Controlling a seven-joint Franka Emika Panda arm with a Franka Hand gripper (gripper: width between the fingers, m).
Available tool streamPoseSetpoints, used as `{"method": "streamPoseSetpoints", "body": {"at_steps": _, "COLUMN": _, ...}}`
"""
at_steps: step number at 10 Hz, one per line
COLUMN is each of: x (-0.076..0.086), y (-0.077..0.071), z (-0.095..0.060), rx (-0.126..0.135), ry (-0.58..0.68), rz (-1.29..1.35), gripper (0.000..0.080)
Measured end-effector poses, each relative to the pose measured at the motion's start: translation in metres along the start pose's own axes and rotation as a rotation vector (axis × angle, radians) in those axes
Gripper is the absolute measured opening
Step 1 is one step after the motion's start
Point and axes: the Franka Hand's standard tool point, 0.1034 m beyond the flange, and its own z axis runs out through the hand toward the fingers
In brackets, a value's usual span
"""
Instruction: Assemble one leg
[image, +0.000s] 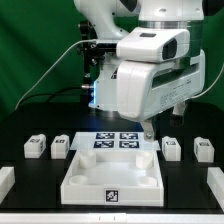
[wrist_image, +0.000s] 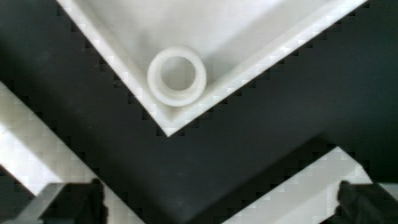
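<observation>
Four small white legs with square tags lie on the black table in the exterior view, two at its left (image: 36, 147) (image: 60, 146) and two at its right (image: 171, 148) (image: 204, 149). The large white tray-shaped piece (image: 88, 183) sits at the front middle. My gripper (image: 148, 127) hangs high over the table, off the tray's near right corner. In the wrist view my gripper (wrist_image: 217, 205) is open and empty, its dark fingertips (wrist_image: 71, 205) wide apart over black table. A tray corner (wrist_image: 240, 45) with a round socket (wrist_image: 178, 78) lies beyond them. No leg shows in the wrist view.
The marker board (image: 115, 141) lies flat behind the tray. White pieces sit at the front edges of the exterior view, left (image: 5, 180) and right (image: 214, 181). The arm's base and cables stand at the back.
</observation>
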Motion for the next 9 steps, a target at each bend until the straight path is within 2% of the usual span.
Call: {"method": "streamPoseSetpoints", "body": {"at_steps": 9, "x": -0.0006, "y": -0.0006, "z": 0.0007, "rx": 0.001, "ry": -0.001, "rz": -0.043, "gripper": 0.065}}
